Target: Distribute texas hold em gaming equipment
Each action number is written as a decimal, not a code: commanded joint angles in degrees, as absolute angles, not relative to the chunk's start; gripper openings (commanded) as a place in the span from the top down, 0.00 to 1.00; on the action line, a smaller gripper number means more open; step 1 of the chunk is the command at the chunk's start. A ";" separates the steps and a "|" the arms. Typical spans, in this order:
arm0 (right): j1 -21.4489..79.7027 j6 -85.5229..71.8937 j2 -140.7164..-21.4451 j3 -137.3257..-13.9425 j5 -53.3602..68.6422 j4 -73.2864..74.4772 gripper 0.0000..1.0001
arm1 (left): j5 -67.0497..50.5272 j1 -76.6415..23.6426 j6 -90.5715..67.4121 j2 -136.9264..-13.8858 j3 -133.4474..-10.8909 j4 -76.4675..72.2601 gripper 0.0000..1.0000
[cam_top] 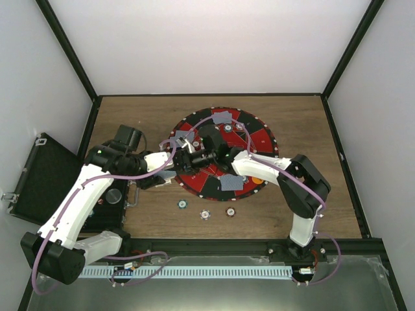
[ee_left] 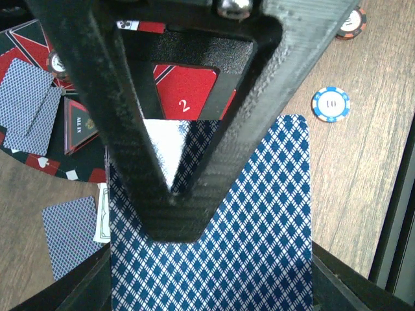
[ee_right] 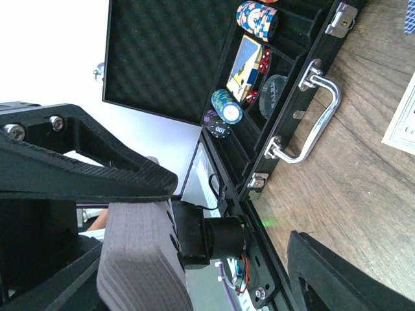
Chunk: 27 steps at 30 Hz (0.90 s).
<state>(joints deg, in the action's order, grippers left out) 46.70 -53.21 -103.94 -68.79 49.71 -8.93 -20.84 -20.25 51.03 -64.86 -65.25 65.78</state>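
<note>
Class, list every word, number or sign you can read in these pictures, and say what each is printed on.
"2": white numeral on a red panel.
"10": on the blue-and-white chip lying on the table.
"100": on the dark chip in the case.
"ALL IN": on the small red plaque.
Lettering on the orange-edged chip is too blurred to read.

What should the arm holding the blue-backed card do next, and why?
Probably hold it steady while the right pincer closes on the card's free edge. The left pincer is shut on the card, and the right pincer is open right beside it above the round board, so a handover looks likely.
</note>
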 commanded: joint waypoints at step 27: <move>47.55 -53.31 -103.54 -70.01 53.47 -11.19 0.33 | -22.48 -20.29 51.46 -65.14 -66.28 65.38 0.95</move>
